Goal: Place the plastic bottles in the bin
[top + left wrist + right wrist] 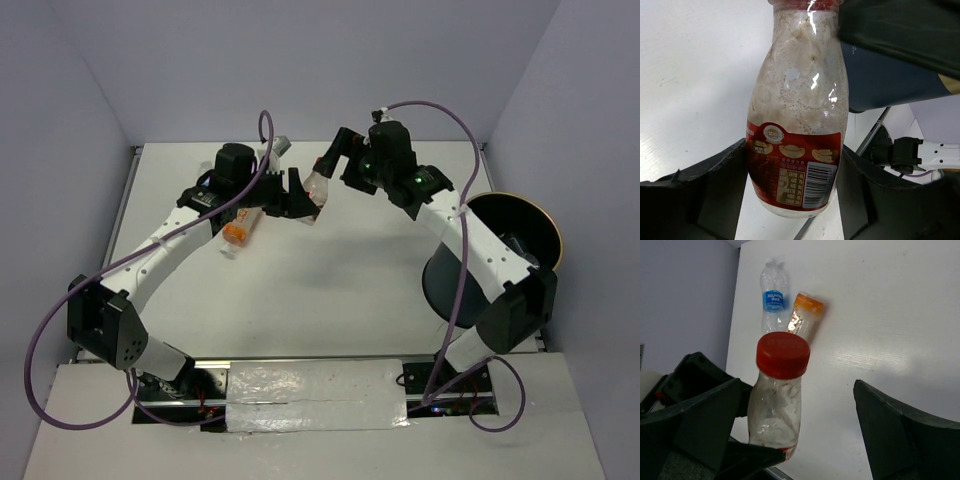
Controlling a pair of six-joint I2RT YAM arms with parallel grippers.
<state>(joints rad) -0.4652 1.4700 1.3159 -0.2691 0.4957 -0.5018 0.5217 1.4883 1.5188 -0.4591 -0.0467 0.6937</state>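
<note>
From above, the left gripper (300, 200) holds the red-labelled bottle (318, 186) up over the far middle of the table (330, 300). The right gripper (336, 160) faces it, close to the bottle's top. An orange bottle (237, 231) lies on the table under the left arm, and the bin (440, 285) stands at the right edge, well apart from the held bottle. To me this looks like a hand-over, since the bin is on the right arm's side. The left wrist view adds what the overhead cannot: the left fingers (715, 190) are clamped on either side of the label, with the bin's dark wall (885, 80) beyond. In the right wrist view the right fingers (905, 425) are spread wide, with the red cap (783, 354) between them and nearer the left-hand one; I cannot tell whether it brushes that finger. Only this view shows a blue-labelled bottle (774, 300) lying just beside the orange one. Next, I'd say the right gripper must close round the bottle's upper part before the left lets go, then carry it to the bin.
</note>
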